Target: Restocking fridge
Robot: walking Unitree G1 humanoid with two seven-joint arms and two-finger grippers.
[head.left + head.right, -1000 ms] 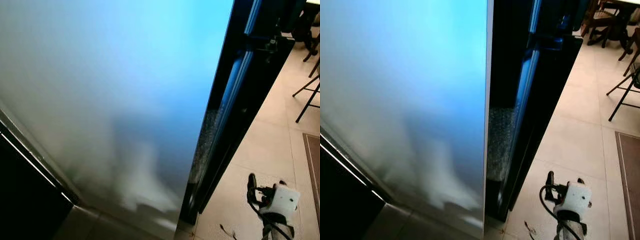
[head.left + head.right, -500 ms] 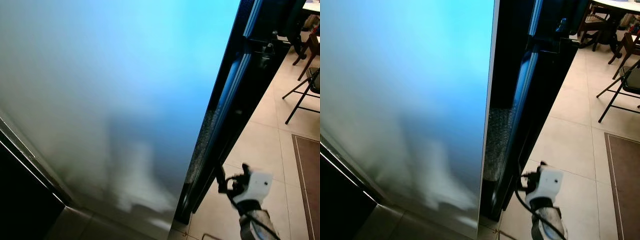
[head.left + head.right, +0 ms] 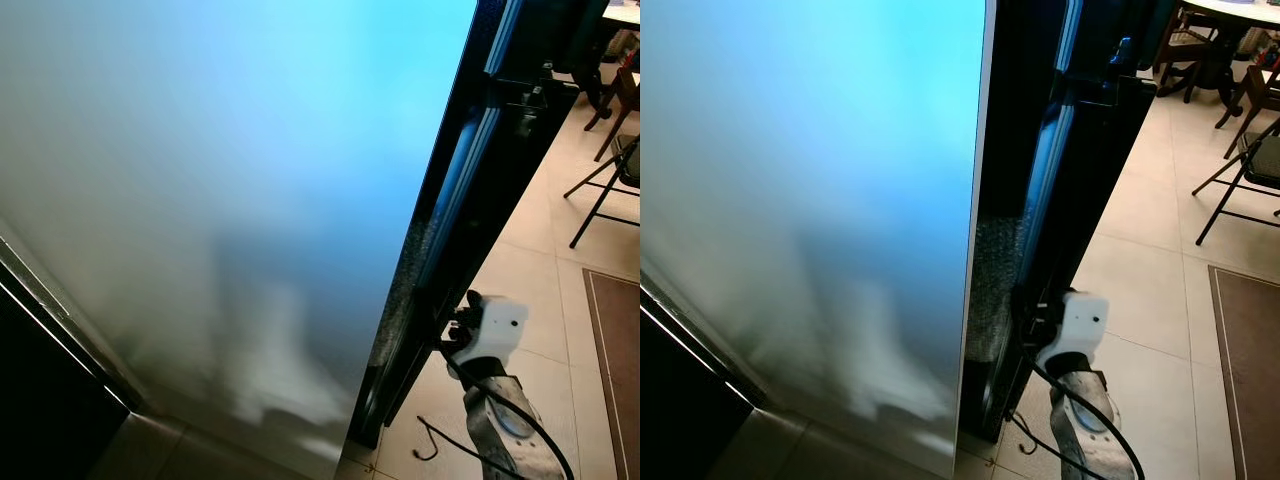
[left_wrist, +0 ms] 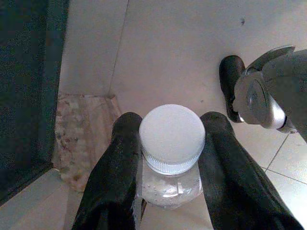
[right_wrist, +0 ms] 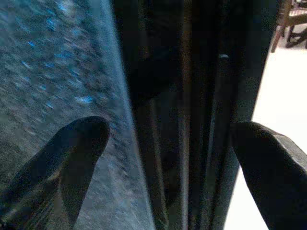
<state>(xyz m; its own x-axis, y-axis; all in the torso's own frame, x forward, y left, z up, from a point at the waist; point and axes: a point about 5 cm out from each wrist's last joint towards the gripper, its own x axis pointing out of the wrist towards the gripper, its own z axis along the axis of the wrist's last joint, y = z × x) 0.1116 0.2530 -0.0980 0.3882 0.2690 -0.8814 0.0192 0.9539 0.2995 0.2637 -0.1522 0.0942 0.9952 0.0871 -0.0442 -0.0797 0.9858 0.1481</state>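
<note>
Door-opening step: right gripper (image 5: 168, 158), fingers spread wide, straddles the dark fridge door (image 3: 470, 200) edge at five o'clock of the head view; left gripper (image 4: 168, 158) clamps the water bottle (image 4: 171, 143) below its cap; next, likely swing the door open.

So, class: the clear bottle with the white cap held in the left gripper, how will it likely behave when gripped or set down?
The bottle looks like thin clear plastic, so it probably dents under a hard squeeze. Its ridged white cap should give the left gripper some purchase. Round-bodied, it would likely roll if laid down.
</note>
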